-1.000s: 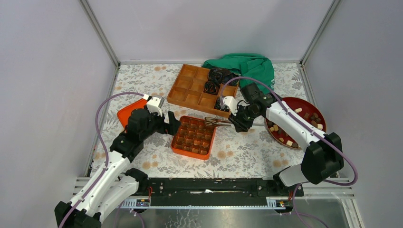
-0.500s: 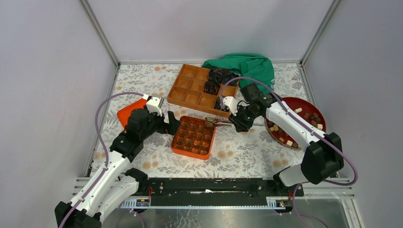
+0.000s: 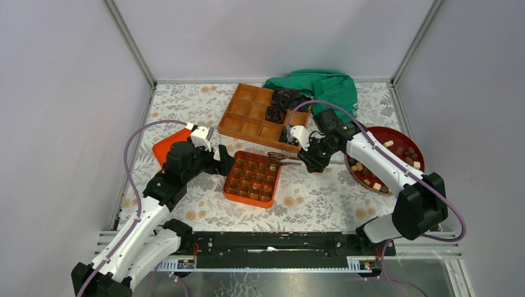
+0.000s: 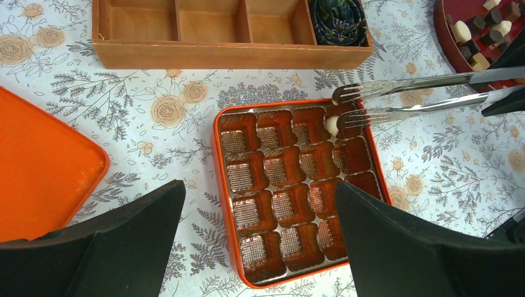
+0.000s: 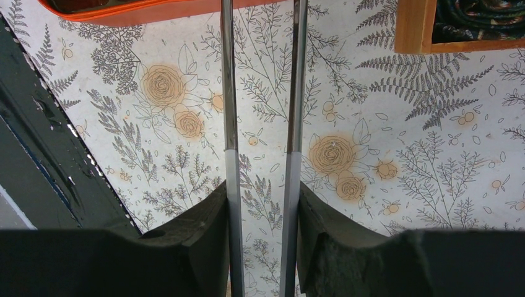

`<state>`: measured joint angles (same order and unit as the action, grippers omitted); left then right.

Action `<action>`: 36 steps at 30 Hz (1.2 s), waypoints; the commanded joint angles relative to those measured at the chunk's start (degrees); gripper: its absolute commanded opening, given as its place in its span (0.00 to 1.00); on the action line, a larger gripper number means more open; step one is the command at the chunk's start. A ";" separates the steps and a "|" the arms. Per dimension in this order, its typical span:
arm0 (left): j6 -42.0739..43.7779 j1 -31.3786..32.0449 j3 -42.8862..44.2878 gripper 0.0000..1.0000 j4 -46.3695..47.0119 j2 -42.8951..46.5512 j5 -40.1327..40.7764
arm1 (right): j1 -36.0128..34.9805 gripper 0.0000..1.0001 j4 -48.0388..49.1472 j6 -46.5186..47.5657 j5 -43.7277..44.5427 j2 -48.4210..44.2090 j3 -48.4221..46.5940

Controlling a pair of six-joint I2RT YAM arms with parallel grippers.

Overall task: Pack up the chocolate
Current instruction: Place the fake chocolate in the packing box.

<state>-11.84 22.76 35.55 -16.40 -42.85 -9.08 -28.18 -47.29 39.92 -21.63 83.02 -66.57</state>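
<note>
I see one cream-white rounded chocolate piece (image 4: 332, 125) in a corner cell of the orange moulded tray (image 4: 286, 204), at the tips of the steel fork-tipped tongs (image 4: 421, 81). Right jaws clamp those tongs; left jaws gape wide above the tray on the floral desk (image 4: 155, 111).

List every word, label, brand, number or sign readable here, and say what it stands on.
There are none to read. The orange tray, orange lid, wooden box, red bowl, green cloth and tongs carry no lettering in any view. The table cover shows only a flower pattern.
</note>
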 commanded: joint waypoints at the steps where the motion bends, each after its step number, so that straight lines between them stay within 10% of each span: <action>1: 0.44 -0.46 0.95 0.99 2.07 0.52 -0.65 | -0.71 0.43 0.39 -0.79 -0.47 -0.67 -0.41; 17: -3.70 -0.63 -0.18 0.99 5.78 1.15 -3.44 | 13.68 0.38 -0.61 -5.01 -23.14 -9.53 -1.04; 27: -33.72 0.24 -2.44 0.99 22.09 -7.53 -12.29 | 41.81 0.38 12.79 -19.19 -37.62 -20.92 6.26; 36: -34.44 27.98 7.78 0.99 25.28 -25.00 15.13 | 51.81 0.38 20.73 -25.19 -40.53 -22.18 11.99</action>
<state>-43.64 41.80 36.69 2.13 -60.66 -9.19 21.93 -32.75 18.44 -57.89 62.11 -54.81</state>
